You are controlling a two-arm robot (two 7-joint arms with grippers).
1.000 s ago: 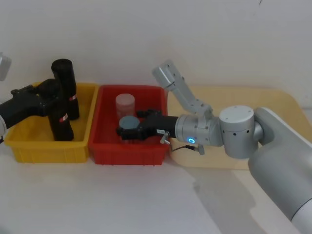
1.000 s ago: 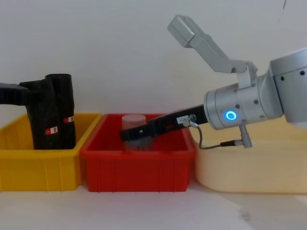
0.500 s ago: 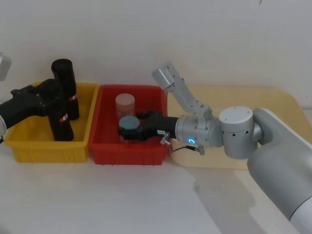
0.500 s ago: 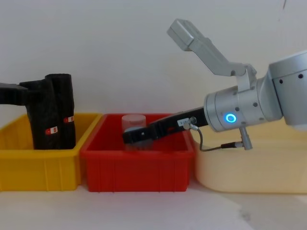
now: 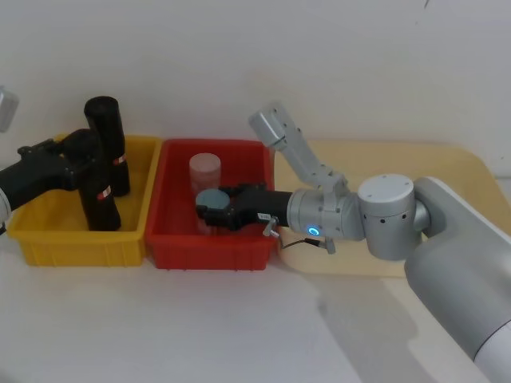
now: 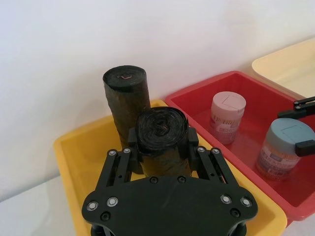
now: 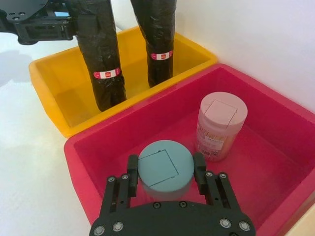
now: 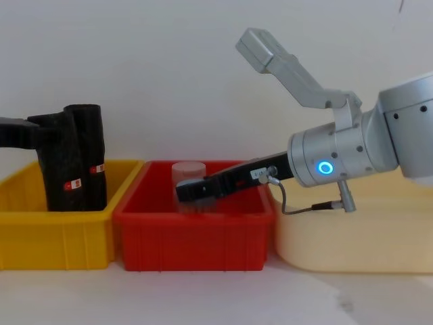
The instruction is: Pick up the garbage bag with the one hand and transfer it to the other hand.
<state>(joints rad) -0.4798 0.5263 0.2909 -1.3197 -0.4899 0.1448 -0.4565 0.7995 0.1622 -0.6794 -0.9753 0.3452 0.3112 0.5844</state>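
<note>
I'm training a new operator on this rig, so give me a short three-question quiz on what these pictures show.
1. True or false: the left gripper has its fingers closed on the nearer black roll, which stands in the yellow bin.
2. What is between the fingers of the right gripper? A) a pink-lidded jar B) the blue-lidded jar C) a black roll
3. Fill in: the blue-lidded jar is in the ___ bin.

Key: 1 true; 2 B; 3 red, the red bin.
</note>
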